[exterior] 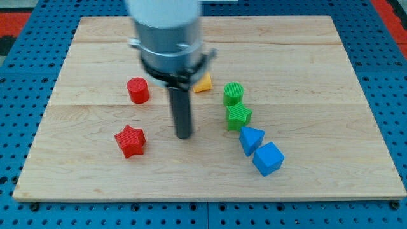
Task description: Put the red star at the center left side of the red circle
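No jaws are carried by this arm, so nothing is opened, closed or held; the work is done by my tip (184, 135), the lower end of a dark rod set down near the middle of the desk (318, 184). The red star (130, 140) is seen just off the tip toward the desk's left edge, apart from it and nearer the bottom edge. The red circle (137, 90) is found farther toward the top edge, almost directly above the star. The approach step is judged to be in hand, with no contact made yet. For the next move, the tip is best brought below and slightly right of the star, so that it can be pushed up and leftward to the circle's left flank without the circle being nudged.
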Motion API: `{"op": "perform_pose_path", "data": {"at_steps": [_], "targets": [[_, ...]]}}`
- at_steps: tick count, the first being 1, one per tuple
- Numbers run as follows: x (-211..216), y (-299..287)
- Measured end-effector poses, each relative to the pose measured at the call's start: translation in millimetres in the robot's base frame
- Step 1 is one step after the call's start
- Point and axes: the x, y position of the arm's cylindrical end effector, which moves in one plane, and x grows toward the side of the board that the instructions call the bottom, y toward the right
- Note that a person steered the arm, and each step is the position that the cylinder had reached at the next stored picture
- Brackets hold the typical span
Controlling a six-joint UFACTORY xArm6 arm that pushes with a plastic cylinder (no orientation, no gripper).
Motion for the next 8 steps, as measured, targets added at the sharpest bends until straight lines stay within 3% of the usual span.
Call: {"op": "perform_pose_path", "data": {"at_steps": [2,3,4,5,8], "targets": [[29,-115],[-22,-122],[-45,-122],[-4,-53],[-11,-178]]}}
